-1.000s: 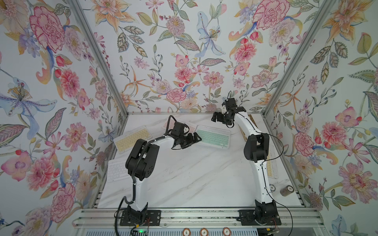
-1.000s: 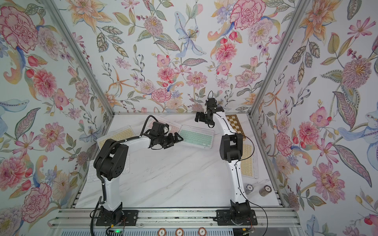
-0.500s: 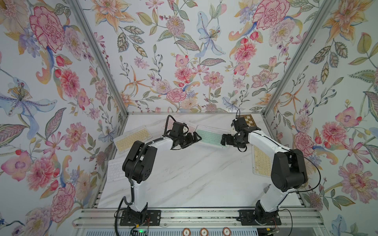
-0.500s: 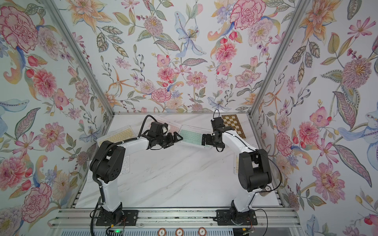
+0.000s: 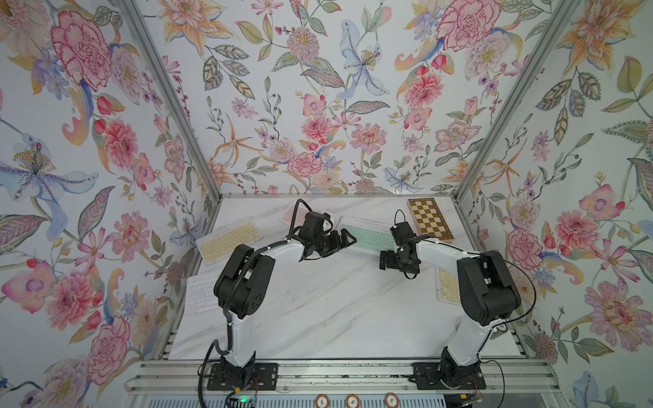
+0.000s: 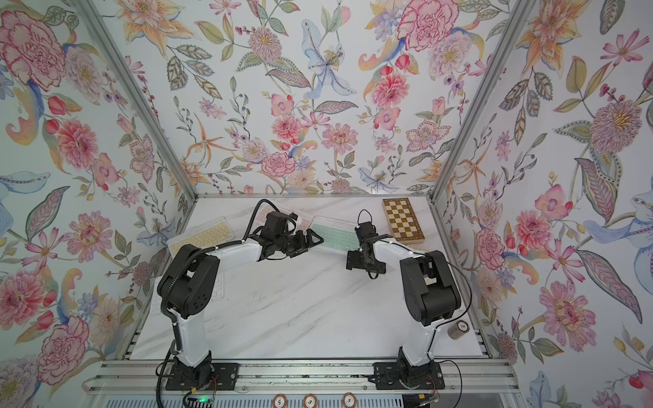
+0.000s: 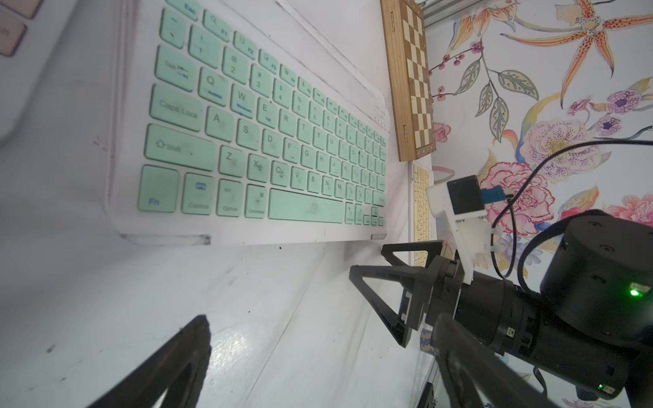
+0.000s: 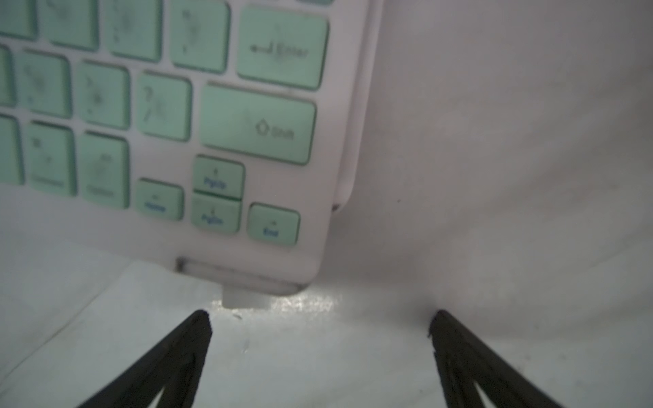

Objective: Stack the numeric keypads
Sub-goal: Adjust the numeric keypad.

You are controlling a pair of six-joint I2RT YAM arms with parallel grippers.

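Top views look down from high; both wrist cameras closely share the mint keypad (image 7: 247, 141).

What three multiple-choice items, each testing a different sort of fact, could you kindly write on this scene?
1. Where does the chessboard lie on the table? A) far right corner B) near left corner C) middle
2. What colour are the keys of the keyboard facing the right hand? A) pink B) yellow C) mint green
3. How is the right hand? A) shut on a cable B) open, empty C) shut, empty
Key: 1A, both top views show it there; 2C, the right wrist view shows green keys; 3B, it stands wide with nothing inside.
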